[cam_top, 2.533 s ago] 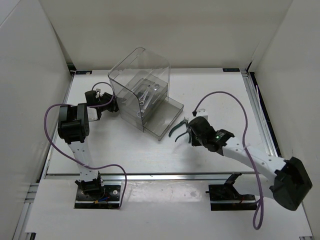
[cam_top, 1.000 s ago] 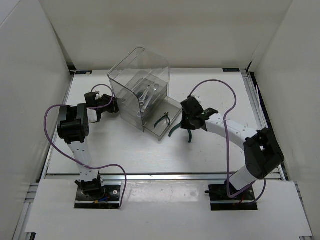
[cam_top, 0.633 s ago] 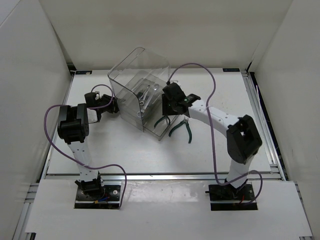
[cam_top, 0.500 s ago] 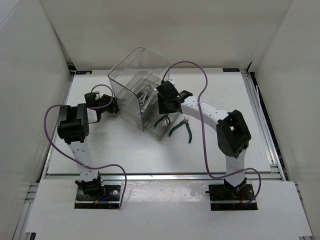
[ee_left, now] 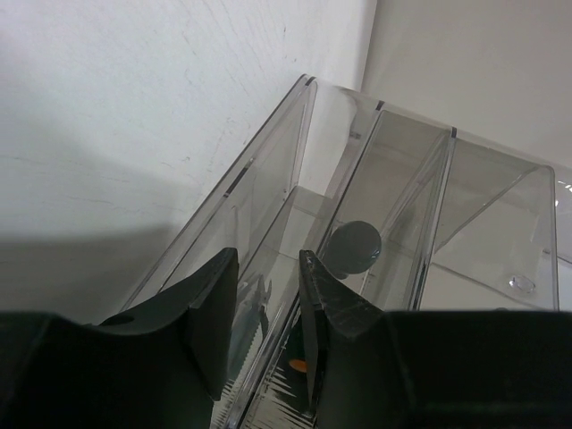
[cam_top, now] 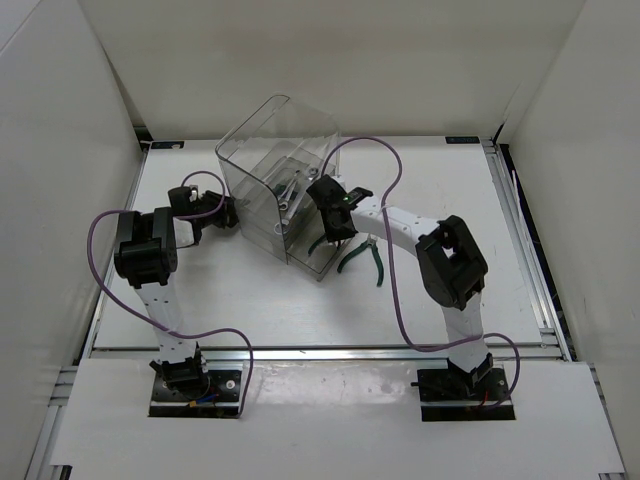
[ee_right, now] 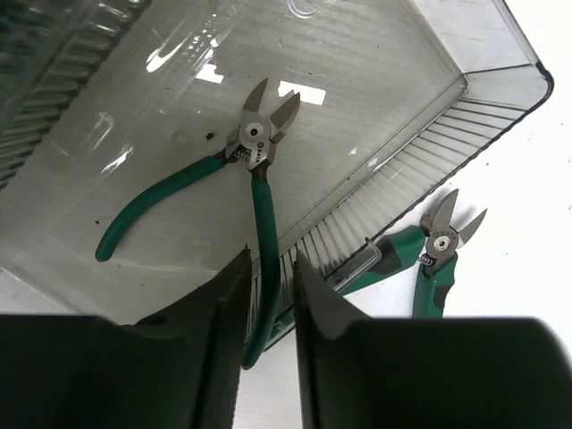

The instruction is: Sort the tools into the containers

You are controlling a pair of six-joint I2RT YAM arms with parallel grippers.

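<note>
Fixed above and behind the arm bases, the top external camera looks down on the whole white table [cam_top: 450, 190], with the clear cabinet [cam_top: 280, 150] at 11 o'clock of centre. The left wrist camera sits close at the cabinet's 9 o'clock side and looks past the left gripper [ee_left: 265, 273] along the transparent walls. The right wrist camera looks steeply down past the right gripper [ee_right: 270, 268], close over the pulled-out drawer [ee_right: 384, 80]. It shares with the top view that drawer, the green-handled pliers [ee_right: 252, 152] inside it, and a second pair [ee_right: 438, 255] outside at 4 o'clock.
</note>
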